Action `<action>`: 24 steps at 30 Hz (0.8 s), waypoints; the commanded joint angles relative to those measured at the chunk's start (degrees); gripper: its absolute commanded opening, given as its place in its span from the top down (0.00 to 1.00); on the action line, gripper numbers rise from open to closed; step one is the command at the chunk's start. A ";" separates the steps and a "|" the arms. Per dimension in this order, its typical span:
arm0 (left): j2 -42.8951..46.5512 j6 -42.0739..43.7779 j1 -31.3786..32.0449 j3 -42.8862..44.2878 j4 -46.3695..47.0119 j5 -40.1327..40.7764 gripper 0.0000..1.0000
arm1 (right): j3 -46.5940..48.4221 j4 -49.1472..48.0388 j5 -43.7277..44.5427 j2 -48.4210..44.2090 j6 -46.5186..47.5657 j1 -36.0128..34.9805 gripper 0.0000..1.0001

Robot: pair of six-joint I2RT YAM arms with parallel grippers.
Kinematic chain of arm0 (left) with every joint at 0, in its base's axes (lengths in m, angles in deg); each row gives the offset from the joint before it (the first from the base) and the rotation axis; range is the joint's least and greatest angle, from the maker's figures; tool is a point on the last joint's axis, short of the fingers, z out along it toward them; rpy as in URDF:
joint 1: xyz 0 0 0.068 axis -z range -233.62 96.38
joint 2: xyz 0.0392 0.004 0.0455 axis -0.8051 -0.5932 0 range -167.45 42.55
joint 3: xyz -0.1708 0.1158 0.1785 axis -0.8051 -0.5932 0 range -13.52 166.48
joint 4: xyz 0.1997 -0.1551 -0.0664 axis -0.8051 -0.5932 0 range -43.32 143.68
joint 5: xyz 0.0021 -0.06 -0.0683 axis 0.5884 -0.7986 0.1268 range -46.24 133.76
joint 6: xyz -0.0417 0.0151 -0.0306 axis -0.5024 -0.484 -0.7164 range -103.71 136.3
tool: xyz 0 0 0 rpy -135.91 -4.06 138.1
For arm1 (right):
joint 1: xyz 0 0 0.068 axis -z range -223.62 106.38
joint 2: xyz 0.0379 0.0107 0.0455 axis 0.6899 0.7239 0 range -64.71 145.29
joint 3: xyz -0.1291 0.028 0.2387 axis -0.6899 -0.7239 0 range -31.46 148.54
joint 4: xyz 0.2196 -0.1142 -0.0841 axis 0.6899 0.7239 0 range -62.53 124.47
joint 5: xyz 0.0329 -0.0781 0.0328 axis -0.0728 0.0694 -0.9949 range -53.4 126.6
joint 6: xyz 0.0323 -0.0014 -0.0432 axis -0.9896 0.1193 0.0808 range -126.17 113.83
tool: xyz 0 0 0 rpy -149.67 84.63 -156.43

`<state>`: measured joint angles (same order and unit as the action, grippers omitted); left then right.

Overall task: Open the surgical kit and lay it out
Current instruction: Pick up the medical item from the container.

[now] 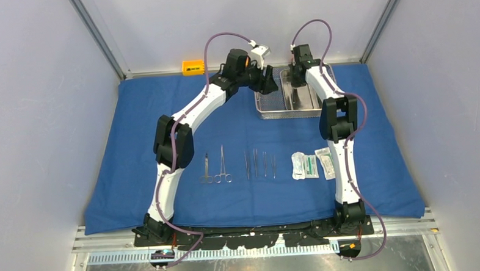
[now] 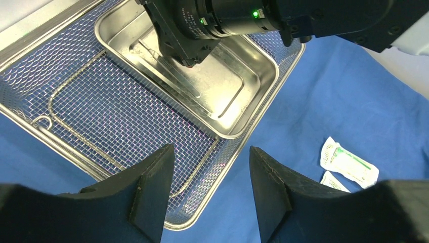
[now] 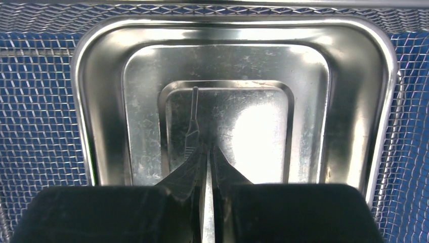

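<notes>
Currently the right gripper (image 3: 208,157) sits in the steel pan (image 3: 354,101), frame centre, jaws almost together at a thin instrument (image 3: 192,119); grip unconfirmed. Left gripper (image 2: 211,150) hovers half-open, empty. Next: lift it onto the blue cloth (image 1: 133,116).

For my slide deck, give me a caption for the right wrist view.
Right arm's fingers, nearly together, reach into the steel pan by a thin steel instrument.

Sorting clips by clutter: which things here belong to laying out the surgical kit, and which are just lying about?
Belongs to the job: blue cloth, mesh tray, steel pan, thin instrument in the pan, row of scissors and forceps, white-green packets.
Just lying about: orange block at the cloth's far edge.
</notes>
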<state>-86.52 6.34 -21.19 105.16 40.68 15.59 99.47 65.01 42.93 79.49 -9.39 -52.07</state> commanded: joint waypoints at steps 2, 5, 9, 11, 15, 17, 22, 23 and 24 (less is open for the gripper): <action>4.36 0.52 -0.52 -0.11 0.02 -1.49 0.42 | 4.22 -0.17 1.70 0.06 0.30 0.15 0.85; 4.35 0.38 -0.59 -0.05 0.01 -1.50 0.42 | 4.35 -1.78 1.48 -0.42 -0.45 0.11 0.80; 4.59 0.38 -0.77 -0.13 -0.24 -1.37 0.43 | 6.88 -2.47 1.75 0.59 -1.22 0.14 0.71; 4.66 0.44 -0.86 -0.18 -0.27 -1.28 0.43 | 8.42 -2.60 1.76 1.40 -1.66 0.13 0.70; 4.67 0.55 -1.04 -0.28 -0.38 -1.18 0.43 | 12.23 -2.61 1.96 3.75 -2.23 0.11 0.68; 4.56 0.55 -1.13 -0.14 -0.41 -1.18 0.43 | 14.24 -2.44 2.23 5.24 -2.27 0.11 0.68; 4.11 0.47 -1.23 0.62 -0.83 -1.26 0.42 | 16.58 -2.26 2.13 7.32 -3.11 0.11 0.69; 4.03 0.49 -1.27 0.76 -0.88 -1.30 0.43 | 16.48 -2.11 1.99 7.32 -3.32 0.18 0.69; 3.94 0.47 -1.25 0.96 -1.00 -1.38 0.43 | 16.09 -1.90 1.80 7.03 -3.62 0.14 0.70</action>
<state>-86.13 6.32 -22.11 105.13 39.81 15.20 113.31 63.92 44.07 86.36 -11.29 -51.98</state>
